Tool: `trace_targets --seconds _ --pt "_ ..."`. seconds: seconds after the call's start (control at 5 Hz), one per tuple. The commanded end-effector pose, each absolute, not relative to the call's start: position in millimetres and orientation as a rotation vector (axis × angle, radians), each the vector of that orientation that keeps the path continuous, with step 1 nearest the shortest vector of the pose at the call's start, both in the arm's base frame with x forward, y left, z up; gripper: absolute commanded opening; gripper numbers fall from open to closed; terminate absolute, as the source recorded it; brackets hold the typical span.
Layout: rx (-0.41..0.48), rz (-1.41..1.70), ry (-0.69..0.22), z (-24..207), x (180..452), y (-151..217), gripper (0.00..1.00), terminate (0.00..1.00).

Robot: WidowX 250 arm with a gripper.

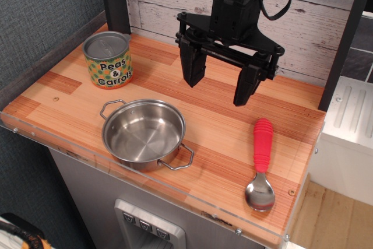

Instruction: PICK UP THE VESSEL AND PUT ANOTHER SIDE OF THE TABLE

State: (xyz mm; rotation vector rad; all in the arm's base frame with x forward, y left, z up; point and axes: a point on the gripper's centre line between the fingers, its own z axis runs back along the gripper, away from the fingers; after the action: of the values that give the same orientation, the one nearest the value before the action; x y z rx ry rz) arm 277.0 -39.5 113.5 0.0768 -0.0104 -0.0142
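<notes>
The vessel point(144, 133), a shallow shiny steel pot with two wire loop handles, stands upright and empty near the front left edge of the striped wooden table point(221, 138). My black gripper point(218, 90) hangs above the table's middle back, to the upper right of the vessel and clear of it. Its two fingers point(193, 65) are spread wide apart and hold nothing.
A green-orange "Peas & Carrots" can point(108, 60) stands at the back left. A spoon with a red handle point(261, 164) lies at the front right. A white plank wall runs behind the table, with dark posts at the back left and right.
</notes>
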Motion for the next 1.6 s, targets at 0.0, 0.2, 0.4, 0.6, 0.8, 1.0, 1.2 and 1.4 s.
trace_targets --seconds 0.0,0.2,0.4,0.6,0.8,1.0,1.2,1.4 --pt "0.077 -0.014 -0.01 114 277 -40 1.0 0.0" --pt "0.075 0.19 -0.004 110 266 -19 1.0 0.0" --pt "0.124 0.4 0.011 107 255 5 1.0 0.0" --pt "0.125 0.549 0.001 105 232 37 1.0 0.0" --pt "0.121 0.574 -0.023 97 217 60 1.0 0.0" --pt "0.101 0.579 -0.063 84 212 75 1.0 0.0" --pt "0.092 0.56 -0.118 76 214 77 1.0 0.0" --pt "0.082 0.578 -0.18 65 221 83 1.0 0.0"
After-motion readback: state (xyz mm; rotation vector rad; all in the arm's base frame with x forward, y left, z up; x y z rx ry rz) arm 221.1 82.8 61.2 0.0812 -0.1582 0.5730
